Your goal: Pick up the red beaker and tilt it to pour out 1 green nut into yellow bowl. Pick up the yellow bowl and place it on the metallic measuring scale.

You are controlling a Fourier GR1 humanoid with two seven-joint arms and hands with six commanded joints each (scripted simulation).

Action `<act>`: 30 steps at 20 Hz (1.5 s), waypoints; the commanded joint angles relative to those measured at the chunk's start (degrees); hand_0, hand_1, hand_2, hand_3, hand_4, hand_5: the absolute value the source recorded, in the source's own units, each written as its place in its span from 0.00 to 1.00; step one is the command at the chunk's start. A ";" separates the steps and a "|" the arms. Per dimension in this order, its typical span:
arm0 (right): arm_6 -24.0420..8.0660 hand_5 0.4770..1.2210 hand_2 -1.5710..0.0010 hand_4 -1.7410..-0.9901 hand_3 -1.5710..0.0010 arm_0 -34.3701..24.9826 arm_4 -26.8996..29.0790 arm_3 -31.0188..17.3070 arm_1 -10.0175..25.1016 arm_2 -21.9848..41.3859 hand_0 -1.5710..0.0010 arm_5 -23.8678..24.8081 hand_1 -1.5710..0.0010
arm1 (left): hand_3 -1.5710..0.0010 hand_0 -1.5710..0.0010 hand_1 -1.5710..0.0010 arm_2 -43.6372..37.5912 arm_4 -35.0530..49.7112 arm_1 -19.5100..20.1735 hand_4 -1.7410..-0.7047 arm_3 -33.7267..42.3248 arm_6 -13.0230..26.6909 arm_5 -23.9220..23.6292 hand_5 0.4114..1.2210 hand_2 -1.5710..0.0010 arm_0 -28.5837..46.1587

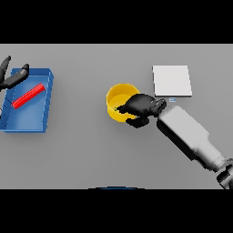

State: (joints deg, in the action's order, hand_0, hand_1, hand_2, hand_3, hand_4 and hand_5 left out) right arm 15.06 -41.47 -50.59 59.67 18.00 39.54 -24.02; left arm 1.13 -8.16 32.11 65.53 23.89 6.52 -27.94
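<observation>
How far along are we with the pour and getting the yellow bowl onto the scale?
Done, it seems: a small green nut shows at the round yellow bowl, and the red beaker lies in the blue tray near the left hand. In hand: the right hand grips the bowl's rim, though the bowl looks not yet lifted. Left: carrying it onto the flat metallic measuring scale.

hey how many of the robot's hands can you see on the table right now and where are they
2. The right hand is curled over the rim of the yellow bowl near the middle. The left hand is at the far left edge, above the blue tray.
</observation>
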 commanded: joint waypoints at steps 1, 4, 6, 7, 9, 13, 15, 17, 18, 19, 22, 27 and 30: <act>-0.45 0.77 0.50 0.33 0.57 0.14 0.30 0.38 -0.10 -0.10 0.45 -0.21 0.47 | 1.00 1.00 1.00 0.10 0.08 -0.32 0.92 0.03 -0.10 -0.05 0.37 1.00 -0.09; 1.05 0.88 0.28 0.17 0.38 0.02 0.90 1.20 0.69 0.41 0.23 -1.38 0.24 | 1.00 1.00 1.00 0.23 -0.14 -0.42 0.92 0.54 0.68 -0.49 0.37 1.00 0.14; 1.32 0.93 0.21 0.11 0.32 -0.20 1.54 0.96 0.90 0.14 0.15 -2.11 0.16 | 1.00 1.00 1.00 -0.06 -0.21 0.34 0.92 0.46 0.56 -0.22 0.37 1.00 -0.51; -0.19 0.94 0.18 0.09 0.30 -0.54 1.59 1.16 0.36 0.20 0.12 -3.17 0.12 | 1.00 1.00 1.00 -0.22 -0.16 0.64 0.92 -0.07 0.31 0.13 0.37 1.00 -0.87; -2.10 0.96 0.15 0.06 0.25 -0.61 1.88 2.04 0.28 -0.03 0.08 -4.13 0.08 | 1.00 1.00 1.00 -0.06 0.02 0.30 0.92 -0.14 0.15 0.34 0.37 1.00 -0.70; -2.22 0.98 0.10 0.02 0.25 -0.93 3.01 4.89 1.53 -1.04 0.03 -5.05 0.03 | 1.00 1.00 1.00 0.04 -0.14 0.09 0.93 -0.61 0.24 0.21 0.36 1.00 -1.01; -2.24 0.99 0.08 0.01 0.26 -1.14 4.05 7.25 3.65 -2.12 0.02 -7.14 0.02 | 1.00 1.00 1.00 -0.11 -0.39 0.49 0.93 -0.40 -0.65 -0.13 0.36 1.00 -0.62; -3.05 0.99 0.06 0.01 0.26 -1.39 4.92 8.83 5.10 -3.31 0.01 -8.49 0.01 | 1.00 1.00 1.00 0.26 -0.47 0.14 0.94 0.09 0.02 -0.19 0.36 1.00 -0.88; -4.53 0.99 0.05 0.01 0.27 -1.21 5.08 10.42 5.96 -3.76 0.01 -9.23 0.01 | 1.00 1.00 1.00 0.03 -0.01 0.05 0.93 -0.02 -0.40 0.07 0.36 1.00 -0.74; -5.27 1.00 0.08 0.01 0.23 -1.53 5.37 11.34 6.42 -4.27 0.01 -9.72 0.01 | 1.00 1.00 1.00 0.09 0.12 -0.36 0.93 0.07 -0.14 -0.11 0.36 1.00 -0.95; -8.75 1.00 0.06 0.00 0.24 -0.34 5.24 14.94 6.96 -4.58 0.00 -10.34 0.00 | 1.00 1.00 1.00 -0.75 0.80 0.32 0.91 -0.46 -0.04 0.40 0.36 1.00 -1.25; -12.55 1.00 0.05 0.00 0.24 -0.07 5.90 17.44 8.83 -7.44 0.02 -11.02 0.00 | 1.00 1.00 1.00 -0.95 1.60 -0.04 0.90 0.41 0.52 0.52 0.37 1.00 -0.70; -10.95 1.00 0.03 0.00 0.26 -1.26 5.25 14.10 10.86 -9.53 0.01 -6.56 0.00 | 1.00 1.00 1.00 -1.21 2.18 0.14 0.88 1.40 1.76 0.71 0.39 1.00 -0.44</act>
State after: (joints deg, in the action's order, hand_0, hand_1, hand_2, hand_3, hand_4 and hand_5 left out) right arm 3.72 -42.75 -45.40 73.75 28.90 29.98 -30.54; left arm -0.07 -5.98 32.24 66.93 25.68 7.24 -28.38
